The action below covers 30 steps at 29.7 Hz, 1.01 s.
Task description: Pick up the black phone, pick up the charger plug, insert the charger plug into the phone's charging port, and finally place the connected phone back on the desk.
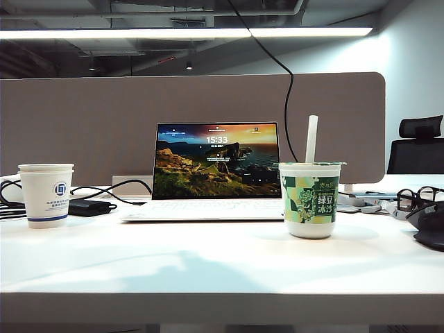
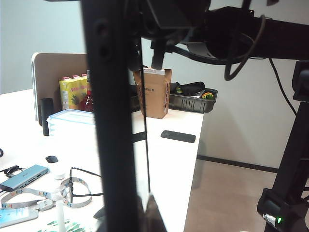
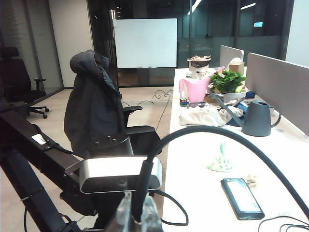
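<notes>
Open-plan office, grey partition (image 1: pixel 83 125) behind the white desk (image 1: pixel 208 270); laptop (image 1: pixel 215 166) and two cups there, no arm or phone in the exterior view. Left gripper (image 2: pixel 145 210) seen closed, fingers pinched on the foot of a tall dark slab; reads as the black phone (image 2: pixel 111 121), nearly edge-on, rising straight up from between the fingertips. Right gripper (image 3: pixel 135 212) likewise closed, fingers clamped on a black cable (image 3: pixel 203 133) that climbs from between them and arcs away over the desk; charger plug not made out, presumably at or between those fingers. Another dark handset (image 3: pixel 242 198) flat on the desk, well apart from the right fingers. Judged from this: both pickups done, insertion step in hand, nothing mated yet. Next move calls for bringing the plug tip in line with the phone's port, square to it, then pressing in gently; cannot tell which end of the phone carries the port.
</notes>
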Available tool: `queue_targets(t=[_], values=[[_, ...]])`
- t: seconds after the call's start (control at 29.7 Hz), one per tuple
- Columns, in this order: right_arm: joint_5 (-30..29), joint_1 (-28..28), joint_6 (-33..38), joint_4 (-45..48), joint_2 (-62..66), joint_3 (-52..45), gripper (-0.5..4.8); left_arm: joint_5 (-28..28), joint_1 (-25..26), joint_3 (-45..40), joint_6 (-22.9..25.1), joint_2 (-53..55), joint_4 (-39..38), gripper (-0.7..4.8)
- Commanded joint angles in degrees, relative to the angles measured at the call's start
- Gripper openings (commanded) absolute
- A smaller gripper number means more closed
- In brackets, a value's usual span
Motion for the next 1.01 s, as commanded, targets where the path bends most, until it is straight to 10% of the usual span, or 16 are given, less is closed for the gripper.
queue_targets(t=[0.03,1.01], values=[[-0.09,0.42,-0.42,-0.04,-0.26,0.17,-0.01,-0.59,0.07,0.5,0.04,-0.2,2.01,-0.06],[-0.15,0.31,-2.73,-2.4,-0.31,0.17,-0.01,-2.05,0.07,0.52,-0.37,-0.2,3.13,-0.06]])
